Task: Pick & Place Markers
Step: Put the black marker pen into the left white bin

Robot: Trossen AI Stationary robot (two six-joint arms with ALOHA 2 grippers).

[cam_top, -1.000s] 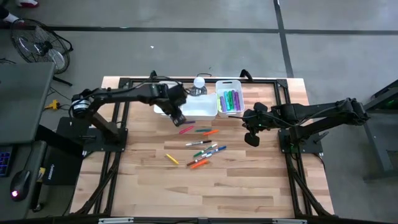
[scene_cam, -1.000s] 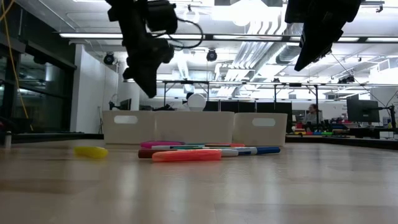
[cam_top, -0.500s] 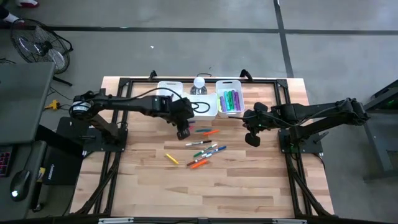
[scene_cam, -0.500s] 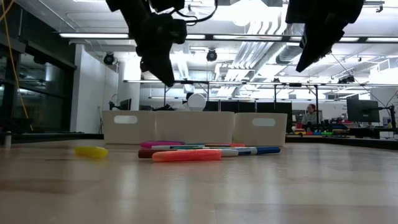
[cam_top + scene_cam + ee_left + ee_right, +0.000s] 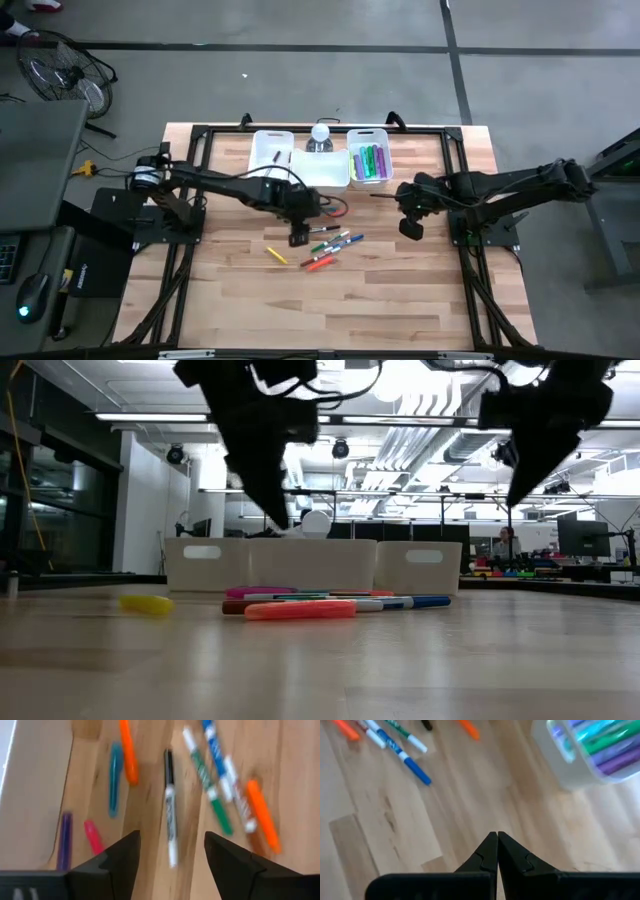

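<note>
My left jaws [image 5: 170,851] spread over marker cluster [image 5: 328,243] mid-bench; black-capped marker [image 5: 170,805] lies in gap line, others crowd both sides. White bins [image 5: 320,165] block far edge. Right jaws [image 5: 410,228] hang beside cluster, pressed together. Near half of bench [image 5: 330,310] bare, free passage.

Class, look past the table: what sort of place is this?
Probably a robotics lab or workshop: bare concrete floor, exposed ceiling ducts and strip lights, and rows of workbenches with monitors behind the table.
</note>
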